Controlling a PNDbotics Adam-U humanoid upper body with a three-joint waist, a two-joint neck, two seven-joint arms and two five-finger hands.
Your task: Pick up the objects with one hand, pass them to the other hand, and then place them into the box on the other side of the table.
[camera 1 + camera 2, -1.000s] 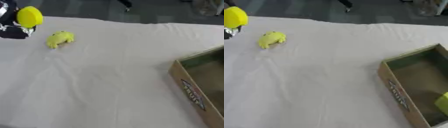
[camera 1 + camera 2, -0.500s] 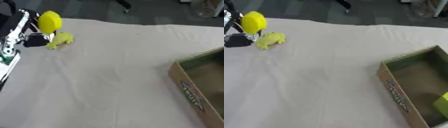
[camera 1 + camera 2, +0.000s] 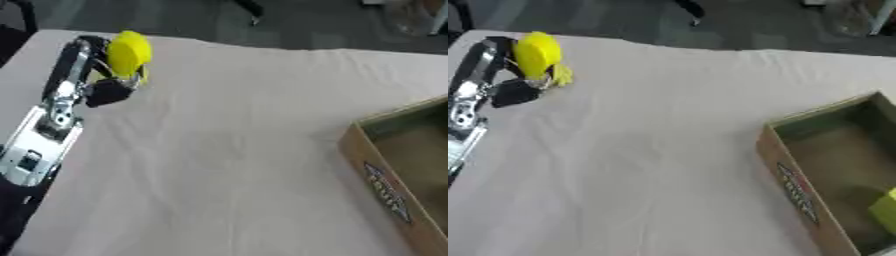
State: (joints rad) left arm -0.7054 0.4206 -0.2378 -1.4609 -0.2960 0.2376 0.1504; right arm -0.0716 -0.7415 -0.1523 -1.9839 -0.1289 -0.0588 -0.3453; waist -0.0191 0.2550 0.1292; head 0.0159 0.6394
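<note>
- Holding a yellow cylinder (image 3: 129, 53) in my left hand (image 3: 103, 80), fingers curled round it, up over the desk's (image 3: 236, 150) far left part.
- Just behind the cylinder I see a bit of a second yellow thing (image 3: 562, 75) on the cloth; most of it is hidden.
- My left arm (image 3: 52, 120) runs in from the lower left edge.
- At the right edge sits the cardboard box (image 3: 798, 195), well apart from the hand, with a green-yellow block (image 3: 883, 212) inside.
- My right hand shows in neither view.
</note>
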